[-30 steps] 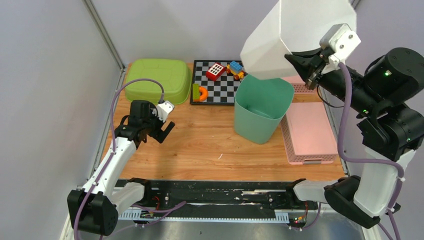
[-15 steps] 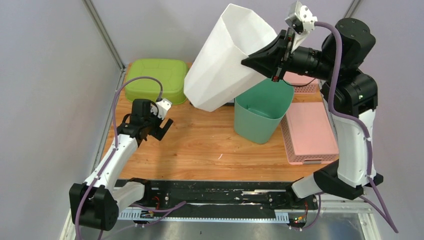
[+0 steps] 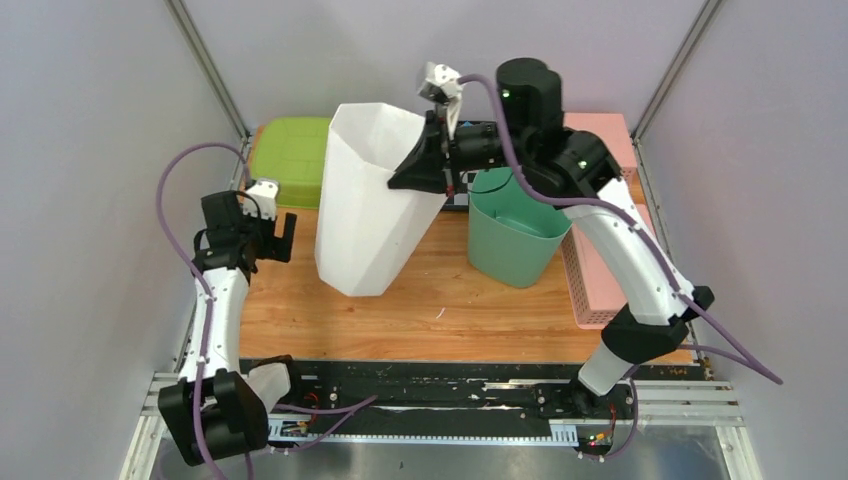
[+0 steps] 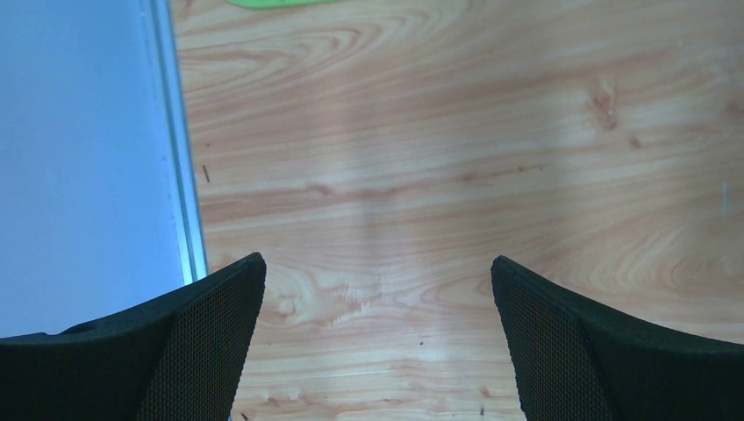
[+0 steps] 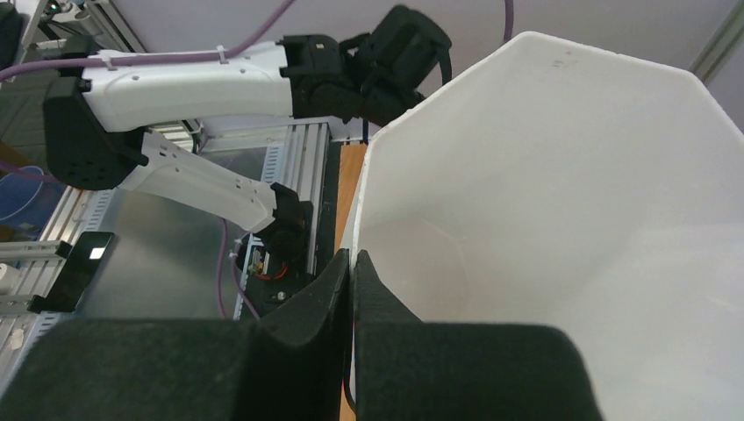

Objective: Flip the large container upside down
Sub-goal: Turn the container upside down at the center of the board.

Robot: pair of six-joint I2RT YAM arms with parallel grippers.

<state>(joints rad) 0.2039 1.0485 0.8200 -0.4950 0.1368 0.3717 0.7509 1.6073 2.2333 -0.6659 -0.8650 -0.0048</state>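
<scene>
White large container (image 3: 365, 215), top view: mouth-up in the air above the wooden table (image 3: 450, 300), beside an empty teal bin (image 3: 515, 240). Left wrist view: left gripper (image 4: 377, 281) spread wide, holding nothing. Right wrist view: right gripper (image 5: 351, 263) clamped on the container's rim; interior empty.

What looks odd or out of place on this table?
The big white bin looks tilted rather than standing square, its rim pinched by the right gripper. The green tub behind it lies upside down. Nothing looks spilled or broken.
</scene>
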